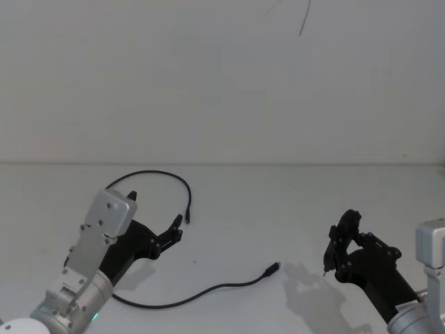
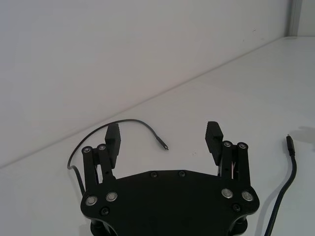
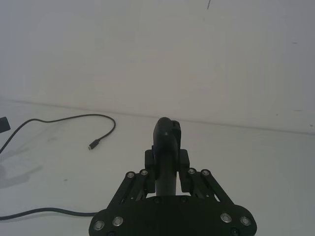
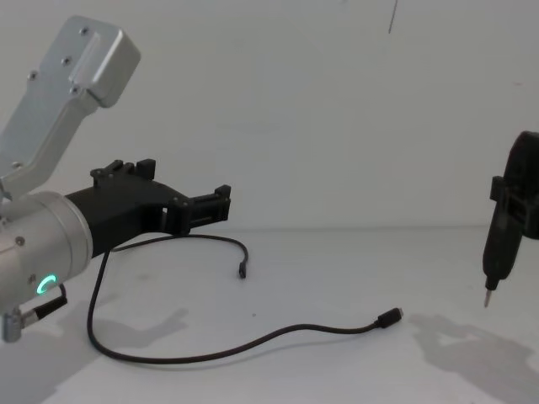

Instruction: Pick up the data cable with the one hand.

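The data cable (image 1: 149, 172) is a thin black cord lying in a loose loop on the white table (image 1: 278, 209). One plug (image 1: 188, 219) lies near my left gripper and the other plug (image 1: 272, 268) lies at mid-table. My left gripper (image 1: 154, 213) hovers open above the loop with nothing between its fingers; its silver wrist shows a green ring (image 4: 46, 284). In the left wrist view the cable (image 2: 133, 121) curves just beyond the open fingers (image 2: 113, 137). My right gripper (image 1: 341, 245) hangs at the right, shut on a black tool with a thin metal tip (image 4: 487, 299).
The white table meets a plain white wall (image 1: 222, 83) at the back. A thin dark line (image 1: 304, 17) marks the wall near the top. Shadows of both arms fall on the tabletop.
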